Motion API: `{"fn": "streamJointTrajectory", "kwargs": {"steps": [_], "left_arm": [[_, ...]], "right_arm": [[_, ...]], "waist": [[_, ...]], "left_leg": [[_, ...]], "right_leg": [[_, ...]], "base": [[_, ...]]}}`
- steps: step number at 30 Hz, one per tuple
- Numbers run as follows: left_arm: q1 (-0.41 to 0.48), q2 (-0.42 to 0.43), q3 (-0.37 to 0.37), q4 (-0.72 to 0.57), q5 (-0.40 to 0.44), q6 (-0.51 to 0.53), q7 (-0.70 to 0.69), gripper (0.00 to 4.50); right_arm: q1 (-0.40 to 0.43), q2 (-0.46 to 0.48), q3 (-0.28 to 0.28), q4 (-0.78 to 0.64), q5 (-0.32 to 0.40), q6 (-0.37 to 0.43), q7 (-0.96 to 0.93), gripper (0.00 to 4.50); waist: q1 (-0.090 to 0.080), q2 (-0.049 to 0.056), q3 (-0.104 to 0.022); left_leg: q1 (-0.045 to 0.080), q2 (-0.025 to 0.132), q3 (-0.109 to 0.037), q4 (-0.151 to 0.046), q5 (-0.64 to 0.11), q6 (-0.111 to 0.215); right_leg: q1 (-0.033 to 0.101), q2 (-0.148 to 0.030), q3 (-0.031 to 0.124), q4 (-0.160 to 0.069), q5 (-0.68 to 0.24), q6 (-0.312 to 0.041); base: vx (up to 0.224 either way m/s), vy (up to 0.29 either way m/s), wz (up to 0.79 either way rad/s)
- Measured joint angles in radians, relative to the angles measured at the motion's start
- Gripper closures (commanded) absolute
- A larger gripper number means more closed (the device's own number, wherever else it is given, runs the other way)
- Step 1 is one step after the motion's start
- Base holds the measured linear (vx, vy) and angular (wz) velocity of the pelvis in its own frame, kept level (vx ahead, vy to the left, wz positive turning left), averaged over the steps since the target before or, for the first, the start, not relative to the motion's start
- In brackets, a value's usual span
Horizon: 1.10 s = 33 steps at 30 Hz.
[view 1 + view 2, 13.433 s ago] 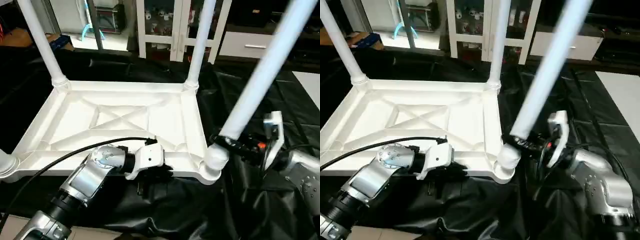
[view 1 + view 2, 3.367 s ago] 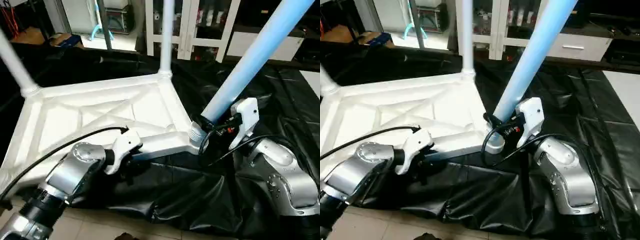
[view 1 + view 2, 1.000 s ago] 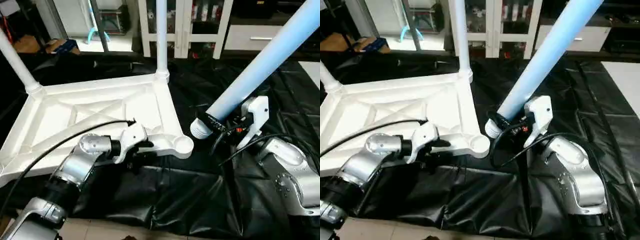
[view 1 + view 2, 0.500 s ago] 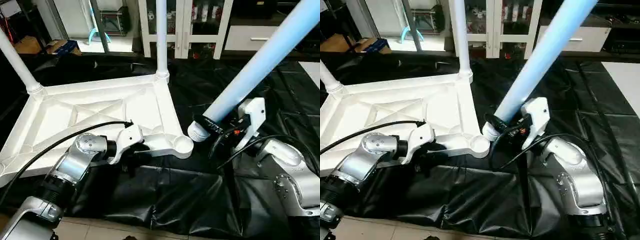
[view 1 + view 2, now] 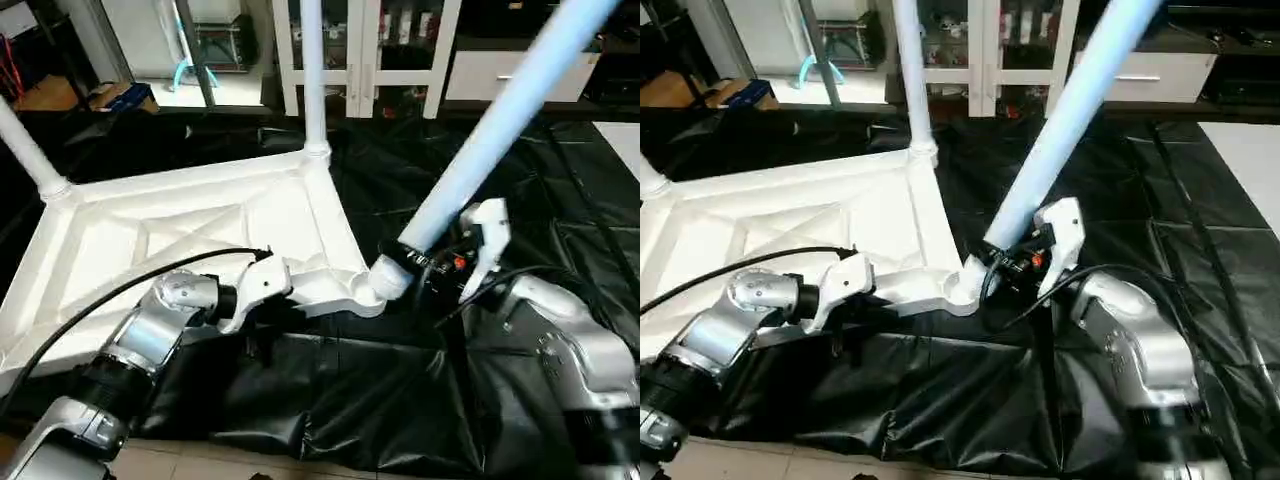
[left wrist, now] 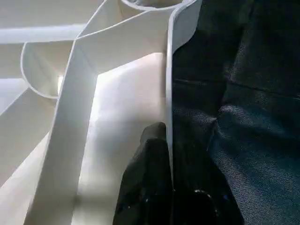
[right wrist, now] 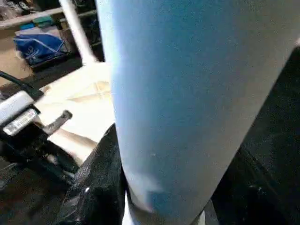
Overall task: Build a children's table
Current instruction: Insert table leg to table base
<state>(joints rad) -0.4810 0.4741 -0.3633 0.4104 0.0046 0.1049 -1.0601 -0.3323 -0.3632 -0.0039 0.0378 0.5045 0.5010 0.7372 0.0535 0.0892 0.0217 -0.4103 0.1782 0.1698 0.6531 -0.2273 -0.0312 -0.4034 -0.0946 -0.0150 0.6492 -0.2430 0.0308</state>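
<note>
Pinching the near rim of the upside-down table top [image 5: 190,235], the left gripper [image 6: 171,187] has its two black fingers pressed together on the thin white edge wall, one finger inside and one outside, as the left wrist view shows. The top lies ribbed side up on a black sheet [image 5: 400,400] that covers the work surface, with its near right corner socket [image 5: 350,292] just right of that grip.

To the right, the right gripper [image 5: 1012,262] holds a long leg [image 5: 500,120] near its thick lower end, fingers wrapped around the tube. The leg leans steeply up and away to the right. Its collar end [image 5: 385,278] sits against the near right socket, touching or nearly in it, but the leg is plainly tilted and I judge it not yet seated.

Farther back, two legs already stand upright in their sockets: one at the far right corner [image 5: 312,70] and one at the far left corner [image 5: 25,150]. The near left corner is cut off at the picture's edge, so I cannot tell whether it has a leg.

So at least two legs are in and this one is being fitted; it must be brought upright and pushed home, and finally the table turned over. Beyond the sheet stands a white glass-door cabinet [image 5: 360,45].
</note>
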Motion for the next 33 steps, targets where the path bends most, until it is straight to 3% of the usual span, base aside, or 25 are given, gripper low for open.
{"fn": "streamJointTrajectory", "kwargs": {"steps": [6, 12, 17, 25, 33], "left_arm": [[0.008, -0.004, 0.000, -0.030, 0.005, 0.019, -0.002, 4.41], [0.025, 0.001, 0.002, -0.074, 0.011, 0.038, -0.004, 4.41], [0.048, 0.008, 0.008, -0.110, 0.011, 0.051, -0.006, 4.41], [0.051, 0.009, 0.009, -0.122, 0.013, 0.067, -0.006, 4.41], [0.053, 0.009, 0.011, -0.122, 0.017, 0.076, -0.005, 4.41]], "right_arm": [[-0.081, -0.010, -0.008, 0.028, 0.130, 0.130, 0.134, 2.65], [-0.105, -0.042, 0.001, 0.129, 0.111, 0.152, 0.193, 2.65], [-0.132, -0.006, 0.009, 0.224, 0.034, 0.032, 0.142, 2.65], [-0.128, 0.004, 0.018, 0.239, 0.010, -0.008, 0.162, 2.65], [-0.126, -0.029, 0.104, 0.243, -0.080, -0.128, 0.201, 2.65]], "waist": [[0.008, -0.003, -0.001], [0.012, -0.008, -0.001], [0.010, -0.008, -0.001], [0.010, -0.012, -0.001], [0.005, -0.018, -0.005]], "left_leg": [[0.000, 0.000, 0.000, 0.000, -0.001, 0.001], [-0.002, -0.001, 0.001, 0.000, -0.001, 0.001], [-0.002, -0.001, 0.001, 0.000, -0.001, 0.001], [-0.002, -0.001, 0.001, 0.000, -0.001, 0.001], [-0.001, 0.000, 0.001, 0.000, -0.001, 0.001]], "right_leg": [[0.000, 0.000, 0.000, 0.000, -0.002, -0.004], [-0.001, -0.001, 0.000, 0.000, -0.004, -0.007], [-0.002, -0.001, -0.001, 0.002, -0.006, -0.010], [-0.003, 0.000, -0.001, 0.004, -0.007, -0.012], [-0.002, 0.000, -0.001, 0.005, -0.007, -0.012]], "base": [[0.000, 0.000, 0.00], [0.000, 0.000, 0.00], [0.000, 0.000, 0.00], [0.000, 0.000, 0.00], [0.000, 0.000, 0.00]]}}
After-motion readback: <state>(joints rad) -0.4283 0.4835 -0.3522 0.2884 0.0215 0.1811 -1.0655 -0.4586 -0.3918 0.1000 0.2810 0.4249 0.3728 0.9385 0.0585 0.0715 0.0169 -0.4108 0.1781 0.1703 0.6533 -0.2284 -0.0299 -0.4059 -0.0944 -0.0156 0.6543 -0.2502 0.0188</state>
